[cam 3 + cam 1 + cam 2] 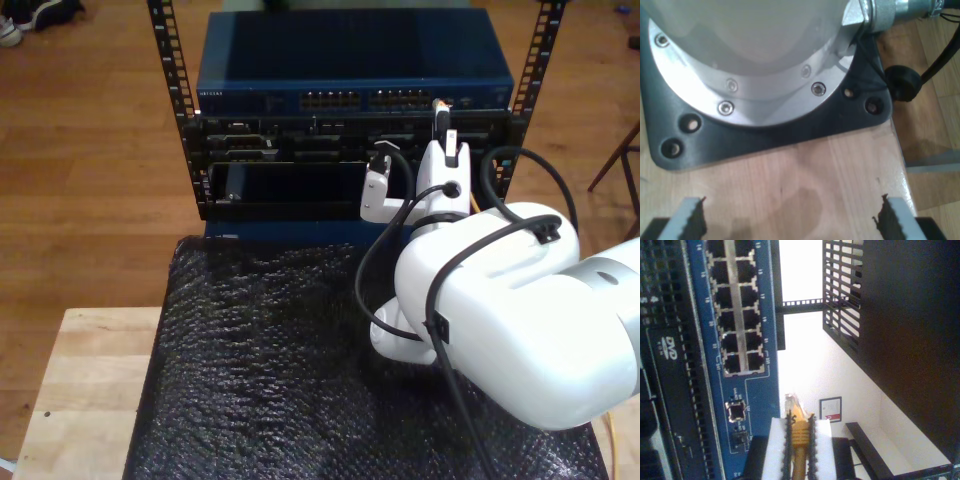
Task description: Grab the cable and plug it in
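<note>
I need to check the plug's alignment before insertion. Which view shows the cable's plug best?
The second wrist view: the plug sits close-up, beside the blue switch. The exterior view shows it tiny at my second gripper.

Cable [800, 432] beyond the pincer, cut by frame edge

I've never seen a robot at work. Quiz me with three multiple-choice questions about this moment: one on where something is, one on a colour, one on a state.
1. Where is the cable's plug?
A. seated in a port
B. just short of the blue switch, outside its ports
C. on the wooden table

2. What colour is the cable?
A. green
B. orange-yellow
C. white

3. How is my first gripper?
A. open, holding nothing
B. shut on the cable
C. shut on a screw

Answers:
1 B: the second wrist view shows the plug tip free beside the switch's face.
2 B: it shows so between my second gripper's pads.
3 A: its fingers stand apart over bare wood.
</note>
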Action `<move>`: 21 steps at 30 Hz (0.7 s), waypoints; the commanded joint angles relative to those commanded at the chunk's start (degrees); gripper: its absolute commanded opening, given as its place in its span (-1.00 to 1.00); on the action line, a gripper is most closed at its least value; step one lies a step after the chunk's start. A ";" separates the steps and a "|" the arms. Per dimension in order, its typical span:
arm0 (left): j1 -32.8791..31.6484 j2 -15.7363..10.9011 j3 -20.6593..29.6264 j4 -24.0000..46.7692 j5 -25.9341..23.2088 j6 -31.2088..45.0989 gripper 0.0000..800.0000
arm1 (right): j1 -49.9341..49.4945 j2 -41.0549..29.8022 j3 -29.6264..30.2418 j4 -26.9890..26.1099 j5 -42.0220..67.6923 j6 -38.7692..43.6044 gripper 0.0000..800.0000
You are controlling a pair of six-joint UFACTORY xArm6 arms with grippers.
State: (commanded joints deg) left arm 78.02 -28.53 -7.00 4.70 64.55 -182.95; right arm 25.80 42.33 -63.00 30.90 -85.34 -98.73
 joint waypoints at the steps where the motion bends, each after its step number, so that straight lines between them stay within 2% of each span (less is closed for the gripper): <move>1: 0.00 0.00 0.00 0.00 0.00 0.00 1.00 | 0.00 0.18 0.00 0.00 0.09 0.09 -1.00; 21: 0.00 0.00 0.00 0.00 0.00 0.00 1.00 | -0.97 1.23 -1.67 -0.53 1.41 2.37 -1.00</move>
State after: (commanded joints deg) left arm 78.02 -28.53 -7.00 4.70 64.55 -182.95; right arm 24.84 43.56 -64.67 30.37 -83.93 -96.35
